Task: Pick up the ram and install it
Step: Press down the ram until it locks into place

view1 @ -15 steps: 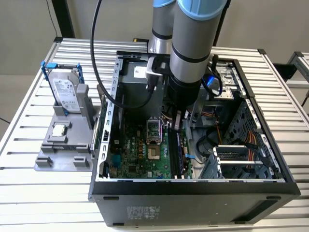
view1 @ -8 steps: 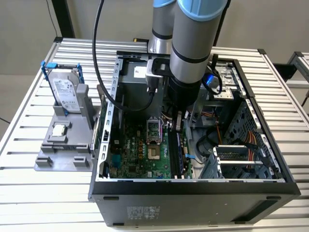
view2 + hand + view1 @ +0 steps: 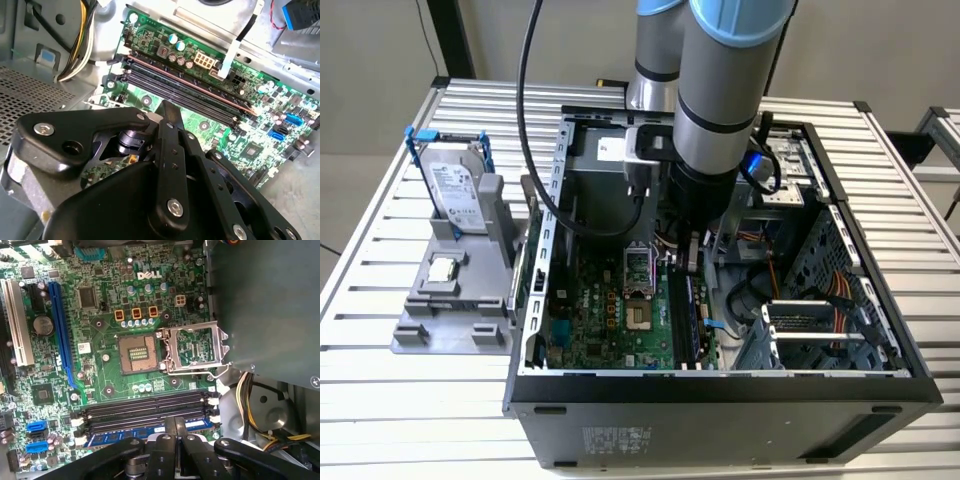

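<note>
The ram [image 3: 683, 315] is standing in a memory slot on the motherboard [image 3: 610, 310] inside the open case [image 3: 720, 385] in the exterior view, and I am hovering my gripper [image 3: 692, 255] right over it

In the second wrist view the ram [image 3: 190, 84] is showing as a long edge lying level in its slot, my gripper [image 3: 166, 107] pointing down near it

In the first wrist view my fingers [image 3: 169, 440] are pressing together on nothing, tip over the ram [image 3: 145, 433], likely for pushing it home rather than gripping
</note>
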Controlling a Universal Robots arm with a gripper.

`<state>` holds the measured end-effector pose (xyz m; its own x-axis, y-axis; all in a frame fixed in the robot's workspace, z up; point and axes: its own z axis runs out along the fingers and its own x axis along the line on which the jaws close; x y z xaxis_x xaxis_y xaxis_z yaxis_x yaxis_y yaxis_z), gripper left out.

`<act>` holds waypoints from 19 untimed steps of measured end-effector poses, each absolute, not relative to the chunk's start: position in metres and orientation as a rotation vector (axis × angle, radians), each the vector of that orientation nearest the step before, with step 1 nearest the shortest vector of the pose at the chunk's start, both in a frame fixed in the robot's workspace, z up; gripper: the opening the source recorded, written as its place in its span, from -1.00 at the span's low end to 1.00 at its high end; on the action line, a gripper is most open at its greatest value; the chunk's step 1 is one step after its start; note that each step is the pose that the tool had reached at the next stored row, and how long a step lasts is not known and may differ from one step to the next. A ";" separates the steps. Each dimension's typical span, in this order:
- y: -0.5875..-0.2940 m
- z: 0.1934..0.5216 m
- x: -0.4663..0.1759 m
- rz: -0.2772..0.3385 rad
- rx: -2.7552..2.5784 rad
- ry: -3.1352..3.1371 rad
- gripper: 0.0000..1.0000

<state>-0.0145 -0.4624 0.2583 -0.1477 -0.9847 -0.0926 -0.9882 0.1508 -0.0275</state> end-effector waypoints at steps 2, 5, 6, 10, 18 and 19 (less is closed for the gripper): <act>-0.462 0.258 -0.014 0.061 -1.996 2.310 -1.00; -0.462 0.257 -0.013 0.061 -2.004 2.303 -1.00; -0.462 0.257 -0.013 0.061 -2.007 2.300 -1.00; -0.462 0.256 -0.013 0.061 -2.020 2.287 -1.00; -0.462 0.255 -0.013 0.057 -2.042 2.263 -1.00; -0.463 0.255 -0.012 0.056 -2.043 2.262 -1.00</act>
<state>-0.0124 -0.4625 0.2549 -0.0998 -0.9906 -0.0936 -0.9940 0.1034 -0.0351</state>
